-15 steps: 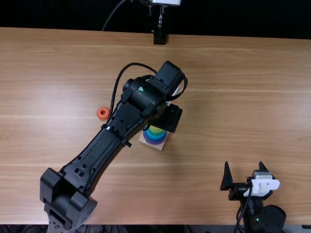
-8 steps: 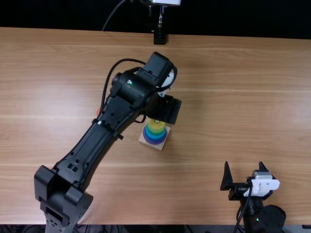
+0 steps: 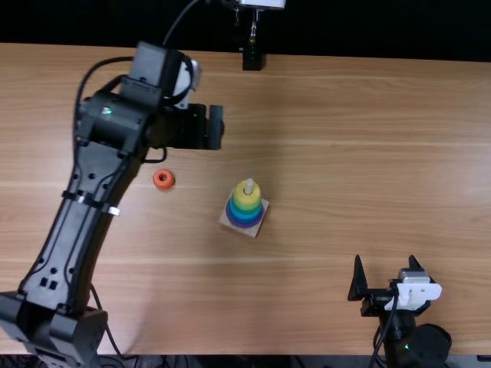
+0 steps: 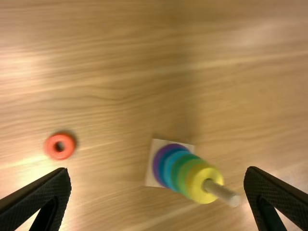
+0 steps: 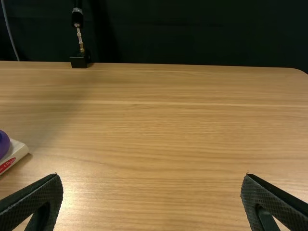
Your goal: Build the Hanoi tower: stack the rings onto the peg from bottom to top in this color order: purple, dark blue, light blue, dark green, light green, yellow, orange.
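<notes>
On the peg point(image 3: 248, 185): purple ring point(image 4: 158, 162) at bottom, up to yellow ring point(image 3: 246, 197). Orange ring point(image 3: 155, 179) to go, loose on table point(image 3: 368, 176). Left gripper point(image 4: 158, 170), right gripper point(image 3: 385, 258): jaws apart, both empty.

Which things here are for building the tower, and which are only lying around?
For the tower:
orange ring, loose on the table
stacked rings, purple up to yellow
peg
pale base

Not for it:
black block at the far edge
cable

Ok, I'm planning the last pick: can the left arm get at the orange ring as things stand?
Probably yes: the orange ring lies on the table apart from the stacked rings, and the left gripper hangs open and empty nearby.
</notes>
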You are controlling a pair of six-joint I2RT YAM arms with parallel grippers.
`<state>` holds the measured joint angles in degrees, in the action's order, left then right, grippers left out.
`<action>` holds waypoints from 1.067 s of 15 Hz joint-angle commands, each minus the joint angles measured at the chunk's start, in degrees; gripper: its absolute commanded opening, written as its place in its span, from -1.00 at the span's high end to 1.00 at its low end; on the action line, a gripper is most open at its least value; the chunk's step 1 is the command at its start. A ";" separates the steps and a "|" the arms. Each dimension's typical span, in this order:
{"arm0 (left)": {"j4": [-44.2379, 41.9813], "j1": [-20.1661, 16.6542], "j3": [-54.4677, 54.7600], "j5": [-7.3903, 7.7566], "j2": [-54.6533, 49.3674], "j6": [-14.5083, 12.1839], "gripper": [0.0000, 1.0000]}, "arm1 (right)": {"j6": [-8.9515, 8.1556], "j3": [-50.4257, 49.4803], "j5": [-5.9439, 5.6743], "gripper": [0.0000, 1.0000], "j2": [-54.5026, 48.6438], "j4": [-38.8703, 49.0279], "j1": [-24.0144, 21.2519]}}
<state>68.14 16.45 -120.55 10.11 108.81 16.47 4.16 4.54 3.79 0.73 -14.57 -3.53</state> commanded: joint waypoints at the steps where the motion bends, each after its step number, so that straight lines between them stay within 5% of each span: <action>1: 0.73 -2.56 4.98 -4.94 -3.08 -2.23 -1.00 | 0.06 -3.57 -0.10 -1.00 -0.73 -4.06 -0.78; 2: 0.84 -2.82 8.84 -9.69 -4.75 -5.39 -1.00 | 0.06 -3.57 -0.10 -1.00 -0.73 -4.06 -0.78; 3: 0.31 -2.91 12.80 -12.11 -6.07 -8.88 -1.00 | 0.06 -3.57 -0.10 -1.00 -0.73 -4.06 -0.78; 4: -0.01 -3.09 17.54 -12.96 -6.77 -11.62 -1.00 | 0.16 -3.57 -0.10 -1.00 -0.73 -4.06 -0.78; 12: -4.01 -3.53 26.86 -12.32 -0.18 -13.41 -1.00 | 0.06 -3.57 -0.10 -1.00 -0.73 -4.06 -0.78; 16: -12.87 -3.62 26.77 -12.22 6.23 -13.52 -1.00 | 0.06 -3.57 -0.10 -1.00 -0.73 -4.06 -0.78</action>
<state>55.18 13.13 -94.41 -1.98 114.13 3.68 4.16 4.54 3.79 0.73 -14.59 -3.55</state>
